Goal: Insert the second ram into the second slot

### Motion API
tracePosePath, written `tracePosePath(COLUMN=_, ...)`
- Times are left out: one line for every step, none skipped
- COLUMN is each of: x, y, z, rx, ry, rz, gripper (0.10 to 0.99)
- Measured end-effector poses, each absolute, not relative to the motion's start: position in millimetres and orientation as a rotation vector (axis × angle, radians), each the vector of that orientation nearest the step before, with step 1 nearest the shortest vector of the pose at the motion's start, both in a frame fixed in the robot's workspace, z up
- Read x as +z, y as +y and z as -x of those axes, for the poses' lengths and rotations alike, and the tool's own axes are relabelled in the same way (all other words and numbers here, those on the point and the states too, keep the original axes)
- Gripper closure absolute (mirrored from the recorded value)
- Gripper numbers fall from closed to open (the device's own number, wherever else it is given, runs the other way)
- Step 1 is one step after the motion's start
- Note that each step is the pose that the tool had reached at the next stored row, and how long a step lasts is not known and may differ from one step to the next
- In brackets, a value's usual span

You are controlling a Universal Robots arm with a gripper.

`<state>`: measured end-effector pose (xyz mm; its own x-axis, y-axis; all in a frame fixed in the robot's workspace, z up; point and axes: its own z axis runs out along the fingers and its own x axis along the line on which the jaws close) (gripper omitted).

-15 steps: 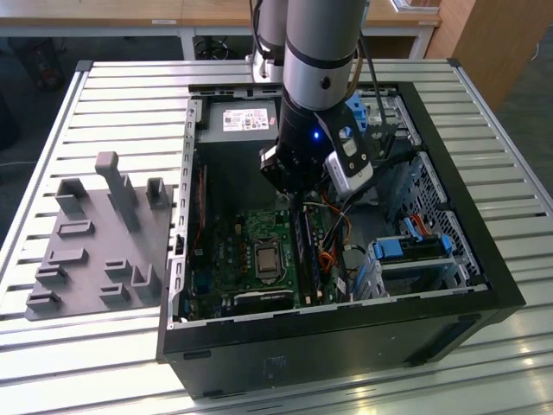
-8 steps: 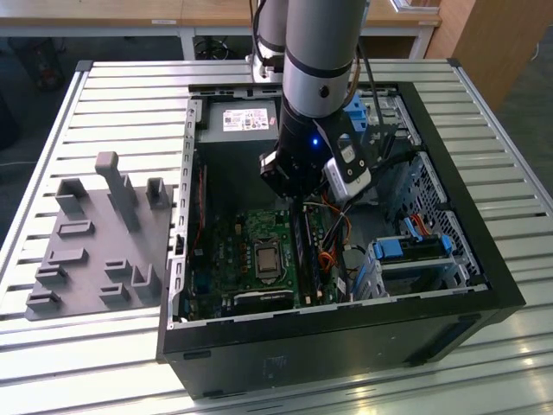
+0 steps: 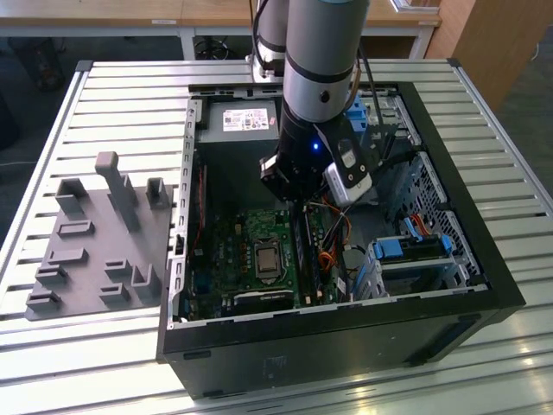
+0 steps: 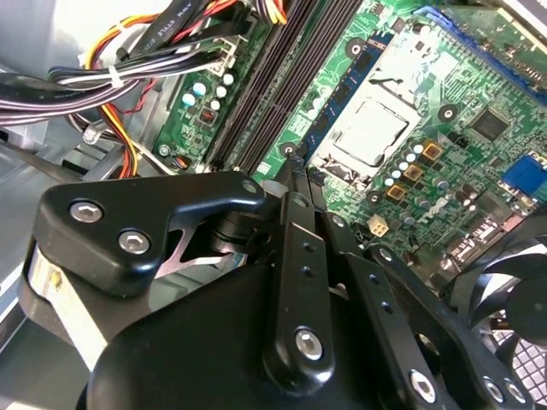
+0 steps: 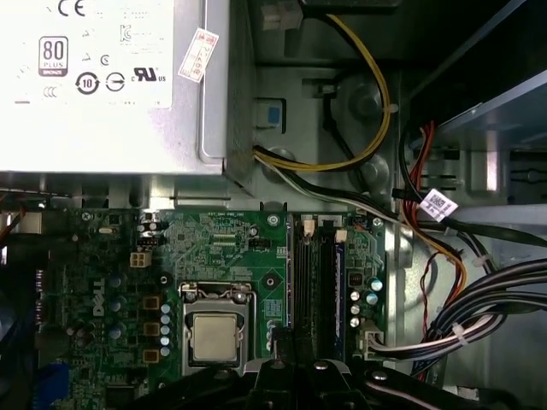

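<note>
Blue second ram (image 5: 339,286) on edge at a memory slot of the green motherboard (image 5: 231,248); the hand (image 4: 299,175) is closed on it.

In the first wrist view the stick stands at the side of the slots nearest the processor socket (image 5: 214,333), in line with the fingertips; the black slots beside it look dark, and I cannot tell what they carry. In the second wrist view the hand's black fingers (image 4: 295,213) are drawn together to a narrow tip with the blue stick held there, near the slot ends on the socket side. In the exterior view the arm reaches down into the open black computer case (image 3: 346,346) on the slatted metal worktop (image 3: 112,112); a grey moulded fixture (image 3: 95,251) lies on the exterior view's left, beside the case.
</note>
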<state>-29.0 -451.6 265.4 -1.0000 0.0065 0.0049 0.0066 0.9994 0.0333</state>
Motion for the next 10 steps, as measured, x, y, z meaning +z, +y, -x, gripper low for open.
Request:
tracePosePath(x=265.2, y=-452.1, z=29.0, rx=-0.052, ry=-3.136, rz=0.01, gripper=0.973)
tracePosePath(x=264.8, y=-452.5, z=29.0, rx=-0.052, ry=-3.136, rz=0.01, gripper=0.973)
tracePosePath(x=264.3, y=-452.8, z=28.9, rx=-0.053, ry=-3.136, rz=0.01, gripper=0.973)
tracePosePath(x=263.8, y=-453.0, z=29.0, rx=-0.053, ry=-3.136, rz=0.01, gripper=0.973)
tracePosePath(x=263.2, y=-453.1, z=29.0, rx=-0.052, ry=-3.136, rz=0.01, gripper=0.973)
tracePosePath(x=262.4, y=-453.1, z=29.0, rx=-0.052, ry=-3.136, rz=0.01, gripper=0.973)
tracePosePath(x=261.5, y=-453.1, z=29.0, rx=-0.052, ry=-3.136, rz=0.01, gripper=0.973)
tracePosePath(x=260.5, y=-453.1, z=29.0, rx=-0.052, ry=-3.136, rz=0.011, gripper=0.973)
tracePosePath(x=259.5, y=-453.1, z=28.9, rx=-0.052, ry=-3.136, rz=0.011, gripper=0.973)
tracePosePath(x=258.6, y=-453.1, z=28.8, rx=-0.052, ry=-3.136, rz=0.011, gripper=0.973)
